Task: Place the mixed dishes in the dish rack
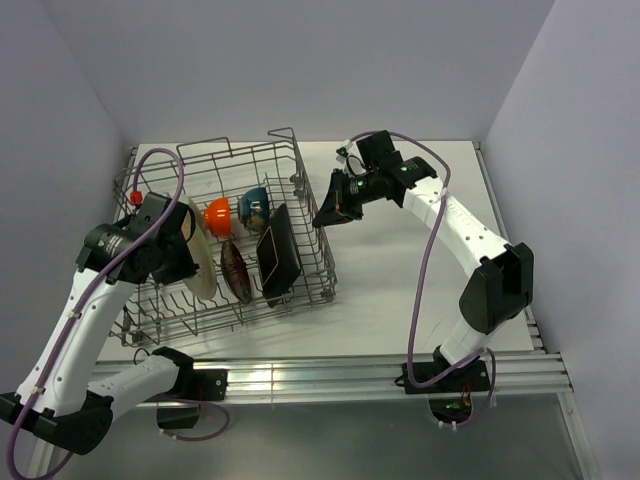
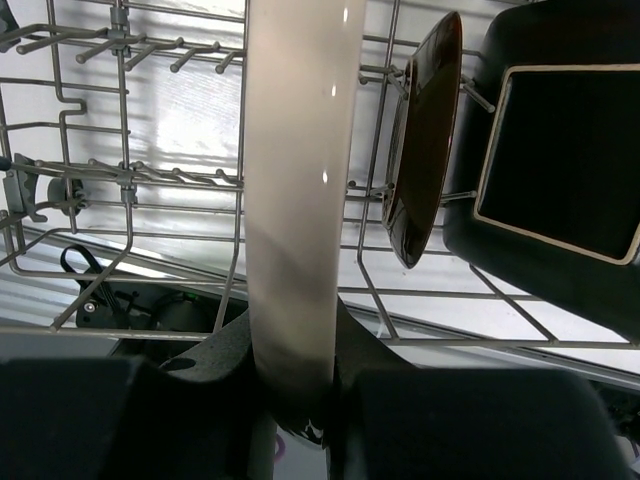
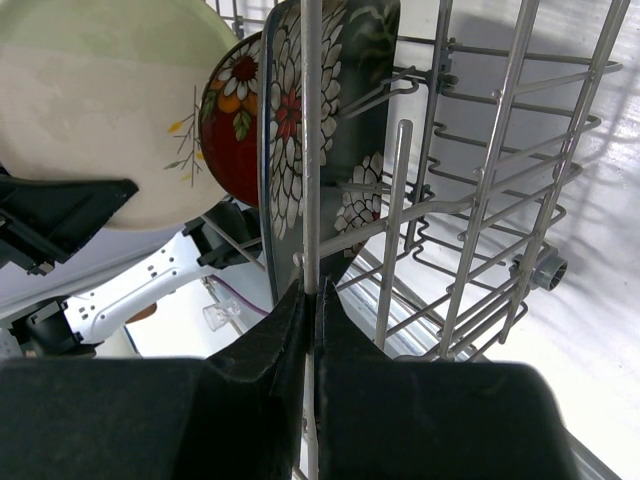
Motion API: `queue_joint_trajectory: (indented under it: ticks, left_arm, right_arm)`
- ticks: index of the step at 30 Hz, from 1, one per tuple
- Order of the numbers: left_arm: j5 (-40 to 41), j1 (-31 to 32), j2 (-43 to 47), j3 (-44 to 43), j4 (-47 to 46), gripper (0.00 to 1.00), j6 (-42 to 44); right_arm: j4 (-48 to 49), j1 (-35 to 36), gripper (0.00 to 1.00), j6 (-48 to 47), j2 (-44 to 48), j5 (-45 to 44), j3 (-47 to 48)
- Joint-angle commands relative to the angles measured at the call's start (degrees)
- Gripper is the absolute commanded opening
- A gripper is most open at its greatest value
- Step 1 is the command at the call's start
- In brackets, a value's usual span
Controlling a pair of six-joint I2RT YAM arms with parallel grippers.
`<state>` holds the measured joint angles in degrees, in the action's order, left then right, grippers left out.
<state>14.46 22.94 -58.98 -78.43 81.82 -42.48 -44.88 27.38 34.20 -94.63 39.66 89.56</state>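
Top external view, dish rack (image 1: 165,300) by the tabletop's left edge: clamps the pale green-cream plate (image 2: 300,200) upright inside with the left end effector (image 2: 295,375); pinches a rack wire (image 3: 311,150) in the closed right end effector (image 3: 310,320).

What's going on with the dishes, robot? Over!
Left end effector shut on cream plate, upright inside dish rack. Right end effector shut on its side wire. Red plate, black square plate slotted alongside.
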Motion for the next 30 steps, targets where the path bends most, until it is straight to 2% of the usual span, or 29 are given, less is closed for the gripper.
queue_joint_trajectory:
  ticks: [1,10,16,17,20,24,28,30]
  left_arm:
    - [-1.27,0.09,1.68,0.12,-3.07,0.0,-0.15]
    - [-2.24,0.18,-1.84,3.37,-3.25,0.01,-1.46]
    - [-3.12,0.79,-3.16,3.55,-4.48,0.22,-1.47]
    - [-3.47,1.14,-3.42,3.55,-5.0,0.3,-1.38]
    - [-4.26,2.02,-4.29,3.9,-6.5,0.41,-1.64]
    - [-4.0,4.13,-5.88,3.99,-7.29,0.63,-2.17]
    - [-2.6,5.01,-6.15,2.07,-7.29,0.72,-3.83]
    - [-0.41,5.1,-5.45,0.31,-6.68,0.8,-4.71]
  right_arm:
    - [-1.0,-0.22,0.0,-2.03,1.47,-2.84,-1.84]
    - [-0.82,-0.22,0.0,-1.85,1.55,-2.74,-2.11]
    - [0.23,-0.04,0.0,-1.24,1.91,-2.48,-3.34]
    - [0.15,0.05,0.0,-1.24,1.64,-2.48,-3.25]
    - [0.06,0.31,0.0,-1.24,1.47,-2.74,-3.34]
    - [0.15,0.22,0.0,-1.32,1.64,-2.92,-3.78]
    - [0.15,0.31,0.0,-1.41,1.73,-2.92,-4.04]
    - [0.06,0.31,0.0,-1.41,1.73,-2.75,-4.13]
